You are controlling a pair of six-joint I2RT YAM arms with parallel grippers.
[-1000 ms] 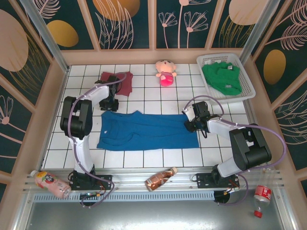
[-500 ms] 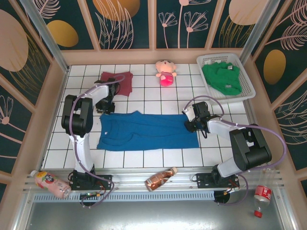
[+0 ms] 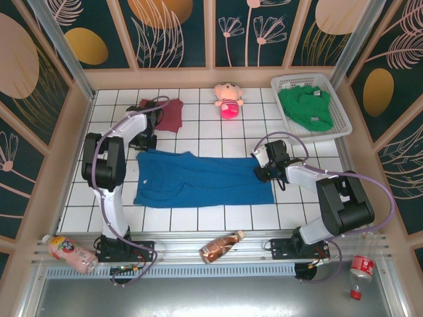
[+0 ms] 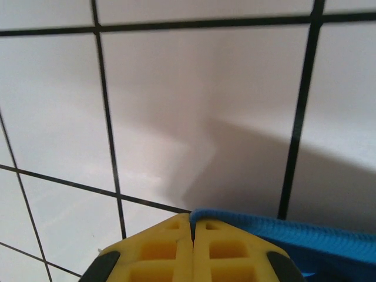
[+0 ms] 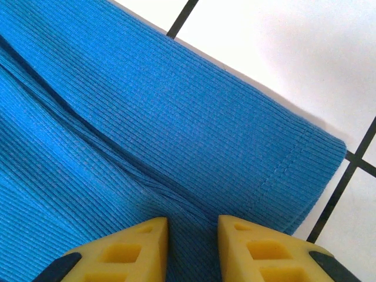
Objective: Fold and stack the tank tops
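Left tool [image 3: 141,145] sits at far-left corner of blue tank top [image 3: 205,178]. In left wrist view the tool [image 4: 191,218] has its yellow fingers [image 4: 158,249] pressed together, and the top's blue edge [image 4: 294,235] comes out right at the seam between them, so a pinch on the hem. White tiled bench [image 4: 176,106] behind it, shadow under the cloth edge.

Right tool [image 3: 259,165] is at the far-right end of the same top. Right wrist view: tool [image 5: 192,226] with a narrow gap between fingers [image 5: 126,252], and a ridge of blue ribbed cloth [image 5: 147,117] runs into that gap, loose there. The stitched hem corner lies just right of it on the tile.

Blue tank top lies spread flat, long way left to right, mid bench [image 3: 218,142], between the two arms.

Maroon tank top [image 3: 168,115] is folded small at far left, just beyond the left tool, apart from the blue one.

Green tank top [image 3: 307,105] is bunched in the white basket [image 3: 344,124] at far right, small white label up.

Pink doll [image 3: 228,99] lies at far centre, clear of all cloth.

Brown bottle [image 3: 221,246] lies on the near rail at centre, pink bottle [image 3: 66,252] at near left, and clear bottle [image 3: 360,267] at near right.
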